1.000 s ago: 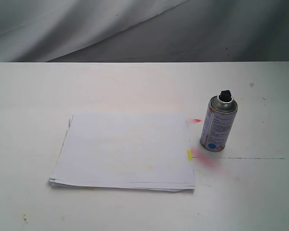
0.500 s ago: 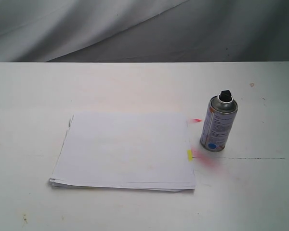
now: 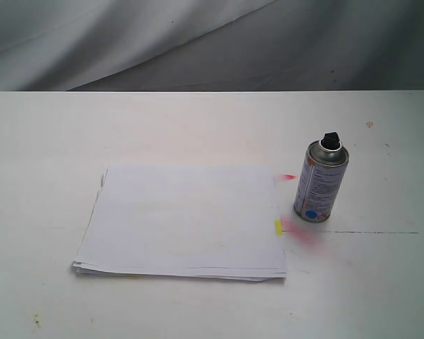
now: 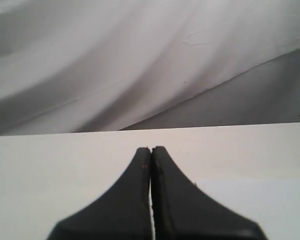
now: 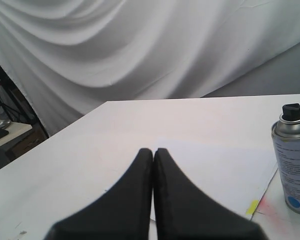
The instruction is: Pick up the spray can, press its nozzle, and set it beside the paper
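Observation:
The silver spray can (image 3: 320,182) stands upright on the white table, its black nozzle bare and a blue dot near its base. It is just right of the paper (image 3: 180,220), a white stack with a yellow tab (image 3: 278,227) on its right edge. The right wrist view also catches the spray can (image 5: 292,160) and the paper (image 5: 225,172). My right gripper (image 5: 153,151) is shut and empty, well short of the can. My left gripper (image 4: 151,149) is shut and empty, with a corner of the paper (image 4: 260,205) beyond it. Neither gripper shows in the exterior view.
Pink spray stains (image 3: 299,231) mark the table between paper and can. A grey cloth backdrop (image 3: 198,42) hangs behind the table's far edge. In the right wrist view another table with dark gear (image 5: 0,131) stands off to the side.

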`<state>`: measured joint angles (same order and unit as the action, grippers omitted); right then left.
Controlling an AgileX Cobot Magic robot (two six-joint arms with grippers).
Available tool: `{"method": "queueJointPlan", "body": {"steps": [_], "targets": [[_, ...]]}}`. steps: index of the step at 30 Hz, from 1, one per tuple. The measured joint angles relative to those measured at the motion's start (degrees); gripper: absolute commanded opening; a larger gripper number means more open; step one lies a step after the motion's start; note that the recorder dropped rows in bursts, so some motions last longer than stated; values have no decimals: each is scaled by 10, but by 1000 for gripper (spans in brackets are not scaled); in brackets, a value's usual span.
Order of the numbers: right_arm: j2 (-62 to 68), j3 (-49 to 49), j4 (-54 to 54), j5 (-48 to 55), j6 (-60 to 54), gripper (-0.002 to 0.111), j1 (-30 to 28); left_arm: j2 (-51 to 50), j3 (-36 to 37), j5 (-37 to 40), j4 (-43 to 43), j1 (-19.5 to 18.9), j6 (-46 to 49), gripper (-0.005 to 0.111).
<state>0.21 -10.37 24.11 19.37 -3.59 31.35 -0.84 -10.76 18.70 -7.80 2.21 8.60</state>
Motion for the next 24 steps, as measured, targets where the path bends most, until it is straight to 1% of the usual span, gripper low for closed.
{"method": "queueJointPlan", "body": {"steps": [4, 9, 14, 24], "targets": [[0, 0, 0, 0, 0, 0, 0, 0, 54, -42, 24, 0, -36, 0], [0, 0, 0, 0, 0, 0, 0, 0, 99, -51, 50, 0, -42, 0], [0, 0, 0, 0, 0, 0, 0, 0, 105, -38, 65, 0, -46, 0], [0, 0, 0, 0, 0, 0, 0, 0, 105, -30, 67, 0, -46, 0]]}}
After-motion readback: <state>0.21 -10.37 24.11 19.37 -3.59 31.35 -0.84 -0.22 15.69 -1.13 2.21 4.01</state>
